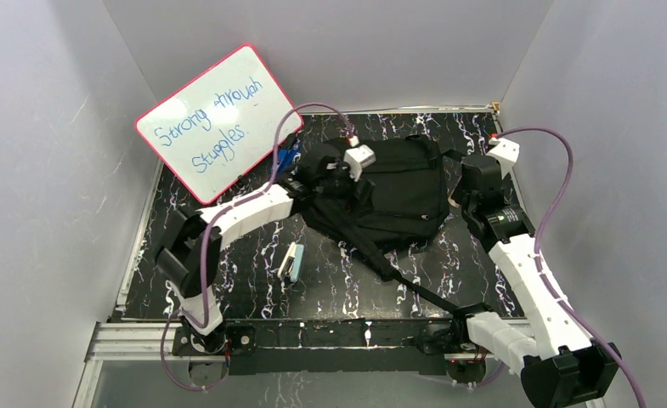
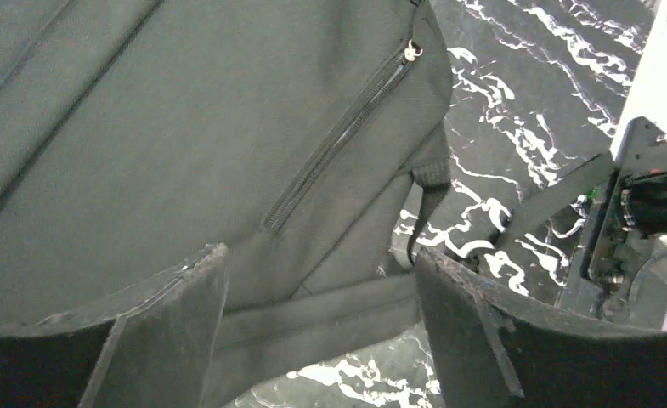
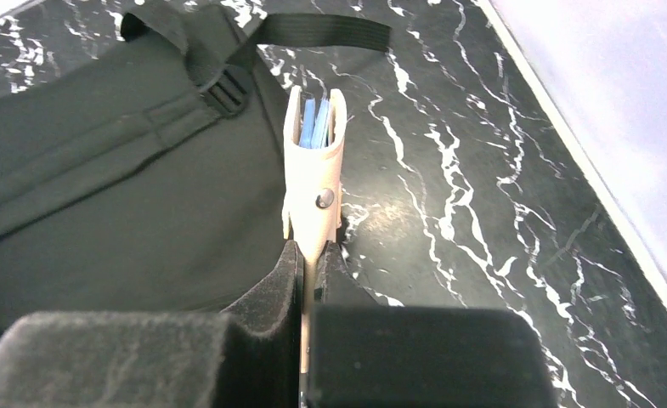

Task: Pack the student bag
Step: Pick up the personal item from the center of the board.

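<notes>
From above, the student bag point(image 1: 398, 191) lies slumped mid-tabletop point(image 1: 228, 280), soft black fabric, one strap point(image 1: 415, 285) trailing toward the bases, probably so both arms reach it; the left wrist view shows the left end effector point(image 2: 317, 263) spread apart over the woven panel and its slanted zip point(image 2: 338, 144), seemingly ready to pinch cloth; the right wrist view shows the right end effector point(image 3: 313, 251) clamped on a stiff beige sleeve point(image 3: 314, 161) with blue inside, beside the bag's edge, likely awaiting an opening.

Black student bag point(image 1: 402, 191); black table point(image 1: 245, 289) veined white; red-edged white whiteboard point(image 1: 215, 119), blue writing; beige holder point(image 3: 313, 170), blue inside.
</notes>
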